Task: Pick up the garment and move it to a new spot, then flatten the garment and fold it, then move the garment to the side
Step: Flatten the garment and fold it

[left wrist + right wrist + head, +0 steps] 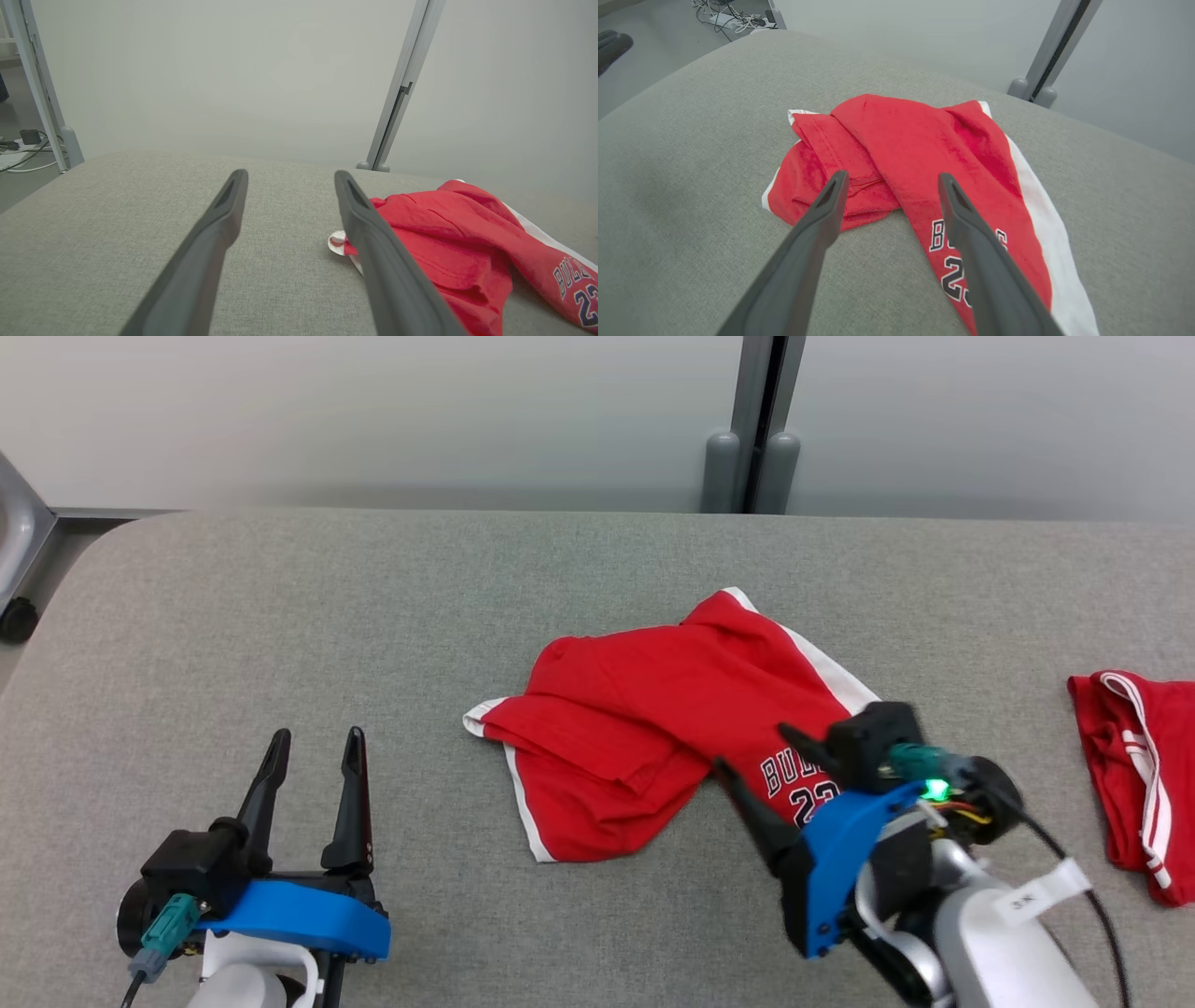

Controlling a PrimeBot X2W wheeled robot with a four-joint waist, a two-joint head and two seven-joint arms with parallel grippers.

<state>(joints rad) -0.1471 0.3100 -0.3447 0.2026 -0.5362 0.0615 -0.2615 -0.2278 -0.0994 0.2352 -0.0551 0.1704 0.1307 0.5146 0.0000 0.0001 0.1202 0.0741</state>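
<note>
Across the counter (280,616) in the head view, your crumpled red garment (635,737) is lying centrally; your left hand (317,737) is sitting released, well apart, and your right hand (752,747) is hanging released at its printed corner. From the left wrist, the garment (444,224) is lying right of the fingers (373,242). From the right wrist, parted fingers (817,224) are framing its lettering (936,235).

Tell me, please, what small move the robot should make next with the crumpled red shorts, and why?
Probably lower the open right gripper onto the bunched left part of the red shorts and pinch it, to pull that part flat: the shorts lie bunched on the table, neither gripper holds them, and the left gripper sits apart.
</note>
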